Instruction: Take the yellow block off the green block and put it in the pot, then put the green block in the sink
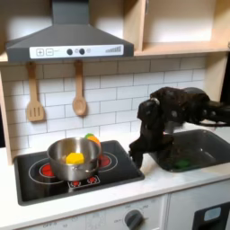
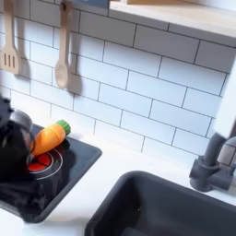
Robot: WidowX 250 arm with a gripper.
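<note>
Yellow shows inside the pot (image 1: 74, 157): the yellow block (image 1: 75, 158) lies in it, on the black stovetop (image 1: 36, 180) in the first exterior view. The green block (image 1: 183, 163) sits on the floor of the dark grey sink (image 1: 211, 153). The black end effector (image 1: 137, 154) hangs over the sink's rim on the first exterior view's left; I cannot tell how wide it stands. In the second exterior view a toy carrot (image 2: 49, 137) lies on the stovetop, with the faucet (image 2: 214, 161) on the white bench (image 2: 92, 198).
</note>
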